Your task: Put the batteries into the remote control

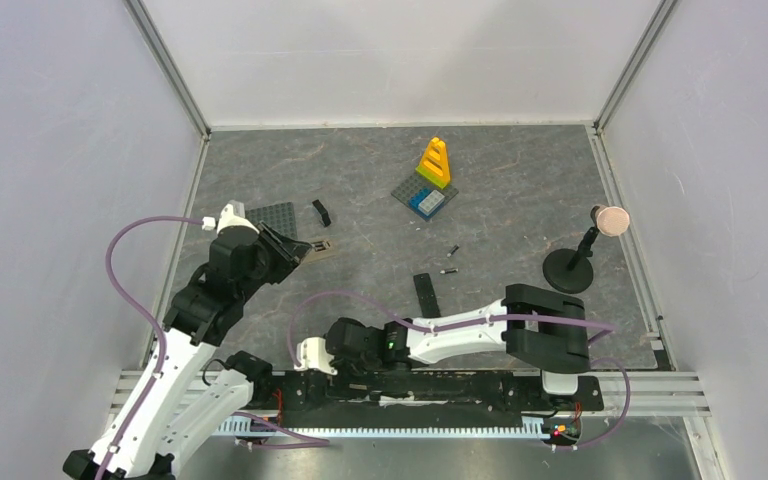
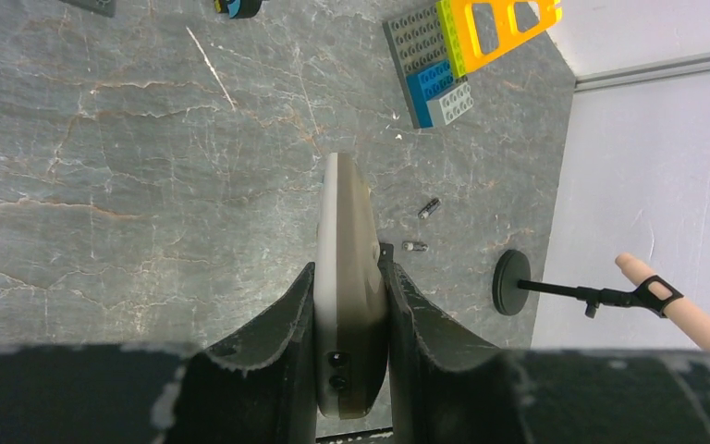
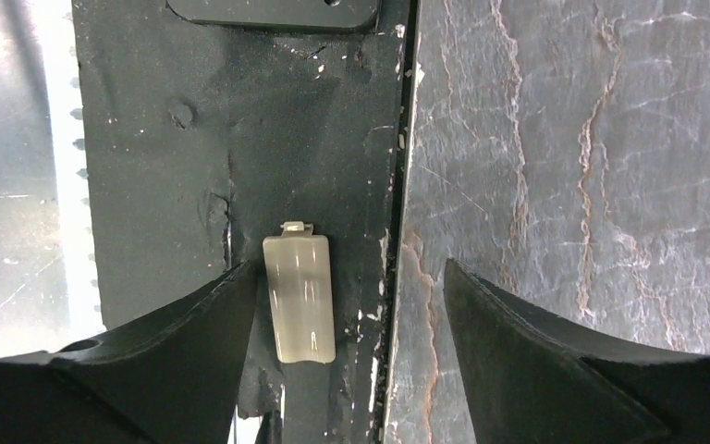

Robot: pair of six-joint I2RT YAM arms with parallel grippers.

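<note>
The left claw [image 2: 349,270] is clamped on the remote control [image 2: 344,213], holding it on edge. Nearer the arm bases than the remote, the right claw [image 3: 347,287] stands open over a black base plate [image 3: 240,139]. A small tan cover [image 3: 299,296] lies between its fingers, just beside one of them. Right of the remote and apart from it, two batteries [image 2: 414,246] lie on the table [image 2: 129,185]. Farther right is a round-footed black stand [image 2: 511,282].

Left arm [image 1: 175,350] reaches up from its base over the table's left side, wrist angled forward. The left pincer [image 2: 349,277] is clamped on the remote control [image 2: 347,213], both fingers pressed against its sides. Right arm [image 1: 460,325] is folded low, forearm lying across towards the left. The right pincer [image 3: 349,273] points down, fingers spread wide apart.
</note>
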